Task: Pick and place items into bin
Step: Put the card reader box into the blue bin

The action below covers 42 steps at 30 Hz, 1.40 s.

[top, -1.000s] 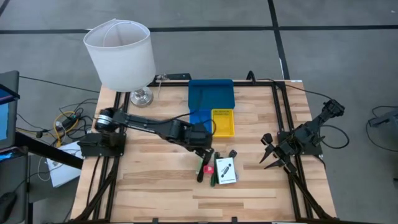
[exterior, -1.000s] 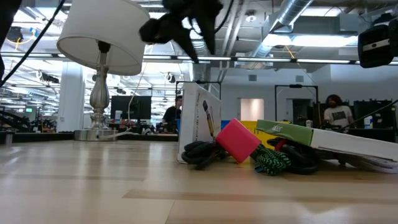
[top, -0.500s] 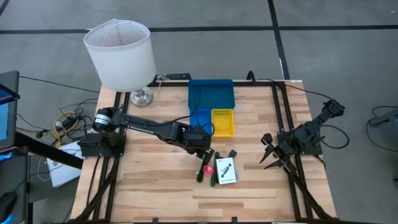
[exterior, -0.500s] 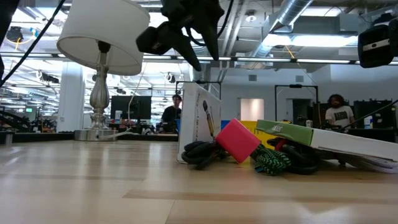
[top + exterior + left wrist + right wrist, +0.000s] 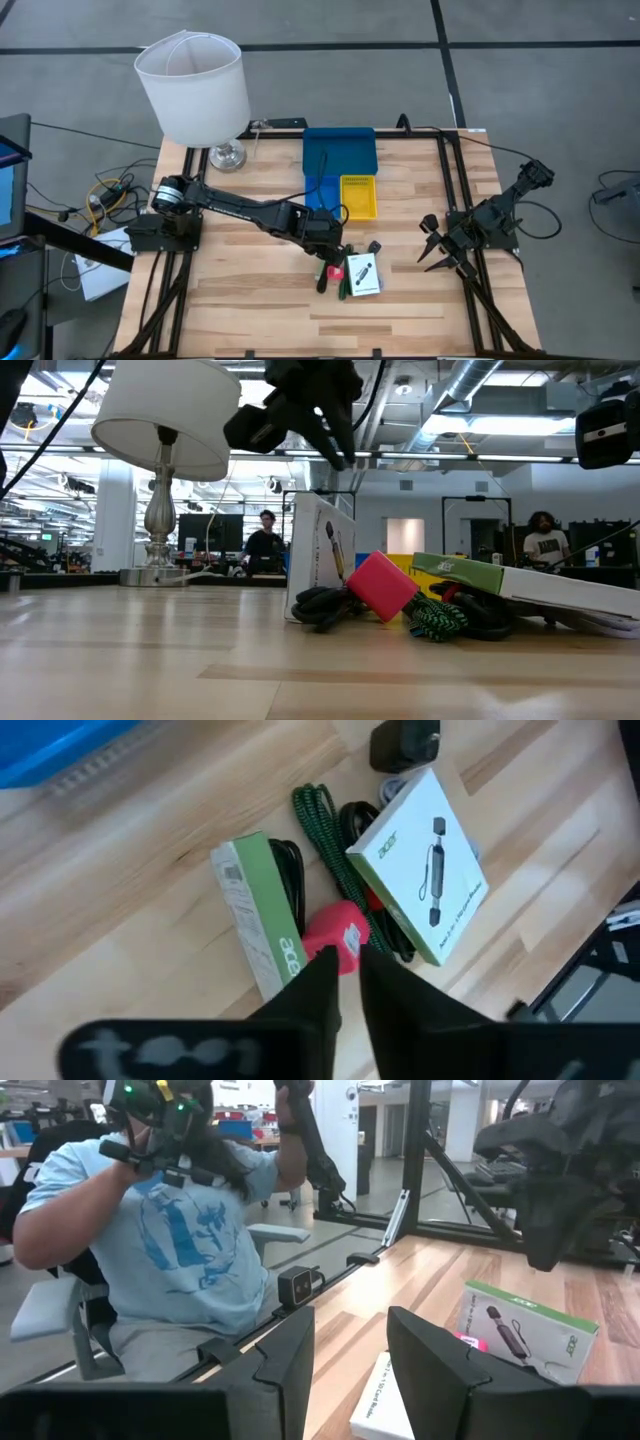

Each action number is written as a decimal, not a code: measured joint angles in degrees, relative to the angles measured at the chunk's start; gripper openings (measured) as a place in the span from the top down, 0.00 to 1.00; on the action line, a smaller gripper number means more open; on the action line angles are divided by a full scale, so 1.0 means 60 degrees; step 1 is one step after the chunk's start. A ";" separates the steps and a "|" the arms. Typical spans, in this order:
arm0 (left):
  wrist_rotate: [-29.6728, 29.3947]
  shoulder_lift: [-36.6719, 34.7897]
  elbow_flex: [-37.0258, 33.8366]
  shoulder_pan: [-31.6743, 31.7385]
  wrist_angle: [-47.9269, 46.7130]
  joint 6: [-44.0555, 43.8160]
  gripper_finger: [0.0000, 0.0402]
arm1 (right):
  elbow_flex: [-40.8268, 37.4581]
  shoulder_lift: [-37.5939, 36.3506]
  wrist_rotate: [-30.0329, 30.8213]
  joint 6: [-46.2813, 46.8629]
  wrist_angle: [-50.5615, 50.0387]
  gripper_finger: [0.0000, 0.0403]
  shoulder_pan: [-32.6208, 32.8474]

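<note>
The items lie in a small heap near the table's middle: a white card with black print [image 5: 364,272] [image 5: 420,870], a pale green flat box [image 5: 258,910], a small red piece [image 5: 335,935] [image 5: 382,585], a green braided cord [image 5: 325,845] and black cords. The bin stands farther back: a wide blue tray [image 5: 340,152] with a small blue tray [image 5: 322,190] and a yellow tray [image 5: 359,195]. My left gripper [image 5: 330,246] [image 5: 340,452] [image 5: 348,960] hangs shut above the heap, over the red piece, clear of everything. My right gripper [image 5: 433,246] [image 5: 350,1340] waits open at the table's right edge.
A white lampshade on a metal lamp foot [image 5: 192,85] stands at the far left corner. Black frame rails [image 5: 455,190] run along the table's sides. In the right wrist view a seated person [image 5: 170,1240] shows beyond the table.
My left gripper has sunk a little toward the heap and shut its fingers on nothing. The items have not moved.
</note>
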 joint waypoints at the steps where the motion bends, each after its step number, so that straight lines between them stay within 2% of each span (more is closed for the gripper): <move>1: 0.0005 0.0000 0.0000 0.0000 -0.0002 0.0040 0.95 | -0.0001 0.0001 0.0002 0.0000 0.0000 0.69 0.0000; 4: 0.0008 0.0000 0.0000 -0.0004 0.0048 0.0244 0.99 | -0.0004 0.0000 0.0002 0.0000 0.0000 0.69 -0.0002; 15: 0.0403 0.0000 0.0311 0.0268 -0.0436 0.0447 1.00 | 0.0000 0.0000 -0.0001 0.0000 0.0003 0.69 0.0002; 23: -0.0685 -0.0015 0.1595 0.0203 -0.1965 0.0560 1.00 | 0.0000 0.0000 -0.0001 0.0000 0.0000 0.69 0.0002; 27: -0.0862 -0.0017 0.1938 0.0173 -0.2604 0.0506 1.00 | 0.0000 0.0000 -0.0002 0.0000 0.0000 0.69 0.0002; 42: -0.0532 -0.0015 0.1934 0.0186 -0.2817 -0.0040 1.00 | 0.0000 0.0002 0.0002 0.0000 0.0000 0.69 0.0000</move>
